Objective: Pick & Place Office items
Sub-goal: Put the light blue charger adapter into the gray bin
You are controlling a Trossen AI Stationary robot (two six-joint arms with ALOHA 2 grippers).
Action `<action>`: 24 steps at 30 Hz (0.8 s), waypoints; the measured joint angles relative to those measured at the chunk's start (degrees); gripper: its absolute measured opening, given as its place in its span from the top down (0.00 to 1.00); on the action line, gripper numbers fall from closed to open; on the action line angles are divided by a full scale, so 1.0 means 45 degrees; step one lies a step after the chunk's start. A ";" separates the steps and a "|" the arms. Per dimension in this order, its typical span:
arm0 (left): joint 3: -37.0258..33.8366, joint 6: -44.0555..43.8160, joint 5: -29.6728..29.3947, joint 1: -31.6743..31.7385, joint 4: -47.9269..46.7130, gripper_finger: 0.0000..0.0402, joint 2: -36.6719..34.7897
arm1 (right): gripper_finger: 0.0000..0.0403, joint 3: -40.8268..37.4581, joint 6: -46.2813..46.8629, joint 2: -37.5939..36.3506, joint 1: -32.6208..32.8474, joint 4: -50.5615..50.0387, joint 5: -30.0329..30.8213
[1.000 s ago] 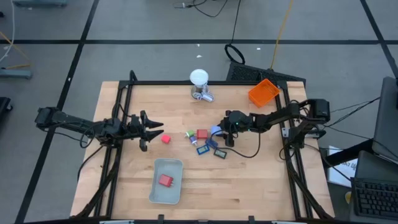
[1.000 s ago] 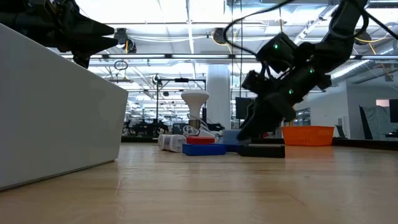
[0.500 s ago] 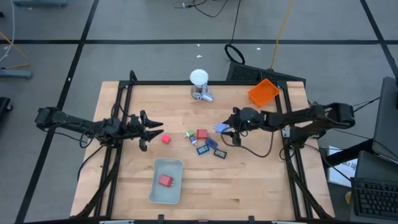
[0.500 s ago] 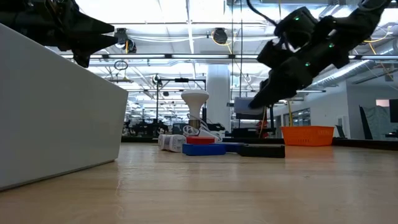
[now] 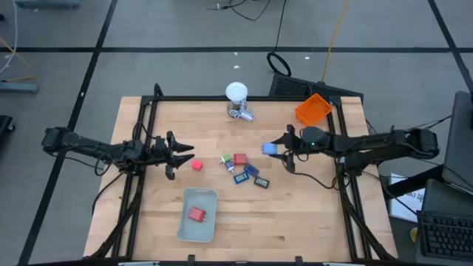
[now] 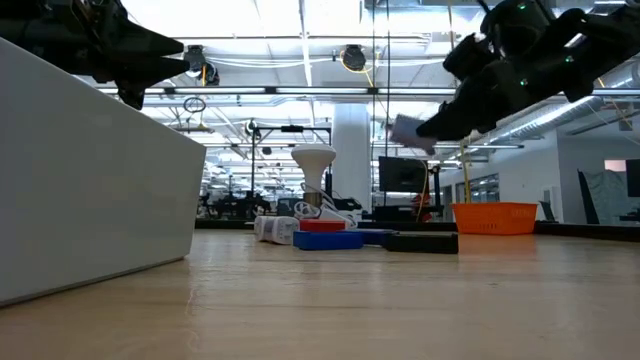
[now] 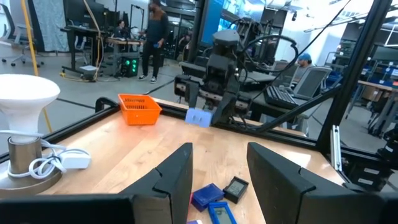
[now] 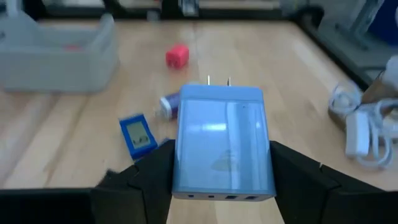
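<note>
1. We see the right gripper [image 5: 279, 149] clamped on a light-blue charger [image 8: 222, 143], lifted clear above the table [image 5: 310, 214].
2. The left gripper [image 5: 186, 154] waits just beside a red block [image 5: 197, 165], fingers partly open, holding nothing.
3. Other items [image 5: 242, 170] cluster mid-table.

The pale grey tray [image 6: 90, 170] is cut off by the low view's edge (its contents hidden).

A light-blue plug block [image 8: 222, 142] with two prongs is lifted clear of the counter [image 5: 310, 214]. A red cube [image 5: 197, 165] lies apart; another red block [image 5: 196, 214] lies in the tray. The remaining small pieces [image 5: 244, 171] cluster mid-counter.
</note>
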 joint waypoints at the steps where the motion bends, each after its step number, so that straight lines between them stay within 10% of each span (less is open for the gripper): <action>1: 0.0000 -0.0029 0.0011 0.0000 0.0000 0.62 0.0003 | 0.47 -0.0142 0.0021 -0.0102 0.0010 0.0429 -0.0166; 10: 0.0000 -0.0508 0.0840 -0.0107 0.0991 0.62 0.0962 | 0.47 -0.0738 0.0860 -0.0318 0.0059 0.3356 -0.2886; 24: 0.0000 -0.1595 0.0831 -0.0645 0.4647 0.62 0.4607 | 0.47 -0.0746 0.0927 -0.0314 0.1092 0.4412 -0.2981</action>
